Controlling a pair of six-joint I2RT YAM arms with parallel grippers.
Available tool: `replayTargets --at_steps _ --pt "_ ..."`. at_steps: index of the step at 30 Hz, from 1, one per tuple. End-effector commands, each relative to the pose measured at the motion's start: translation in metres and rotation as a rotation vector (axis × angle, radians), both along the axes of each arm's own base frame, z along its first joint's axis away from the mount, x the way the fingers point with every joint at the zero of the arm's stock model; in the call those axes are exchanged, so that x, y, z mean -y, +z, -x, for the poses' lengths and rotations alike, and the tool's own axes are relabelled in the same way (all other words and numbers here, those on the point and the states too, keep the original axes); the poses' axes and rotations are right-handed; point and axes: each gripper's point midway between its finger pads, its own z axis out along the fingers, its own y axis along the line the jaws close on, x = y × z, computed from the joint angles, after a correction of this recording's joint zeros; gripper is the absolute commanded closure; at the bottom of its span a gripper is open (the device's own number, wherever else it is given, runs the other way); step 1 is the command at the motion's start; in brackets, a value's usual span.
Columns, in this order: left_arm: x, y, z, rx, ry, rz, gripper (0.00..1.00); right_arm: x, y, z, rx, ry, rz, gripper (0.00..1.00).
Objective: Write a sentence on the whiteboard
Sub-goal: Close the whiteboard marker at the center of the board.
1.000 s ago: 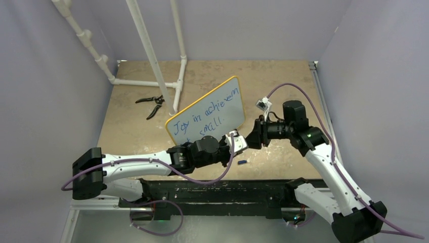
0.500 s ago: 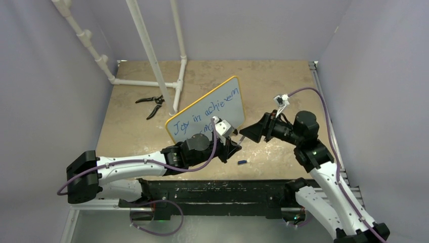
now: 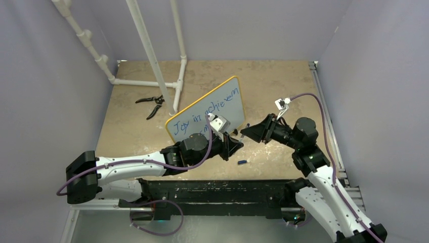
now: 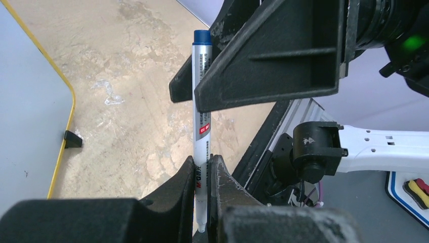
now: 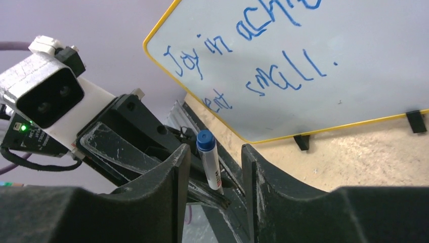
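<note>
Left gripper [image 4: 202,169] is clamped narrow on the lower barrel of a white marker [image 4: 201,132]; the pen stands roughly along the jaw line with its blue end [image 4: 202,36] pointing away from the wrist. Right gripper [image 5: 215,152] is parted wider than the pen, one finger either side of the blue end, with a visible gap on both sides in the right wrist view, so no contact that I can see. The two grippers meet nose to nose over the table [image 3: 283,86], just right of the board's lower right corner. The whiteboard [image 3: 225,98] stands tilted at mid-table on small black feet [image 5: 302,142], yellow rim all round, writing face toward the arms. The sentence [image 5: 288,71] is in blue, in slanted lines: "Joy in achievem" on top, "ent small." below; from above the left arm covers most of the second line. A small blue piece [image 3: 243,162] lies on the table near the front edge, below the grippers; too small to tell what it is. Pliers [image 3: 152,105] lie left of the board beside the white pipe frame [image 3: 152,50].
</note>
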Motion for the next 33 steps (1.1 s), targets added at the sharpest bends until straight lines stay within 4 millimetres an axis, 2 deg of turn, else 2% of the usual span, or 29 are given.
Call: replayTargets --at_steps 1,5,9,11,14,16,19,23,26,30,33 --pt "0.001 0.023 -0.006 0.009 0.026 0.081 1.00 -0.009 0.007 0.010 0.037 0.093 -0.040 0.58" --pt "0.004 0.021 -0.010 0.007 0.029 0.075 1.00 -0.010 0.003 0.011 0.034 0.108 -0.032 0.66" --pt "0.006 0.018 -0.012 0.003 0.029 0.070 1.00 -0.011 0.000 0.010 0.037 0.111 -0.025 0.86" --pt "0.006 0.014 -0.013 0.007 0.030 0.050 1.00 -0.010 -0.002 0.007 0.039 0.096 -0.015 1.00" --pt "0.007 -0.001 -0.014 0.027 0.018 -0.021 0.74 -0.001 -0.006 -0.009 0.049 -0.003 0.028 1.00" --pt "0.005 -0.019 -0.013 0.038 -0.001 -0.087 0.57 0.013 -0.014 -0.028 0.047 -0.132 0.095 1.00" --pt "0.000 -0.050 -0.008 0.042 -0.031 -0.175 0.45 0.045 -0.027 -0.057 0.028 -0.359 0.219 1.00" --pt "-0.001 -0.082 -0.003 0.021 -0.052 -0.266 0.41 0.077 -0.034 -0.075 0.005 -0.551 0.314 1.00" --pt "0.004 -0.103 0.003 0.066 -0.097 -0.328 0.41 0.090 -0.038 -0.077 -0.007 -0.618 0.349 1.00" --pt "0.016 -0.128 0.012 0.129 -0.200 -0.348 0.41 0.112 -0.027 -0.078 0.037 -0.727 0.372 1.00" --pt "0.023 -0.147 0.010 0.175 -0.245 -0.402 0.43 0.114 -0.022 -0.071 0.056 -0.728 0.353 1.00"
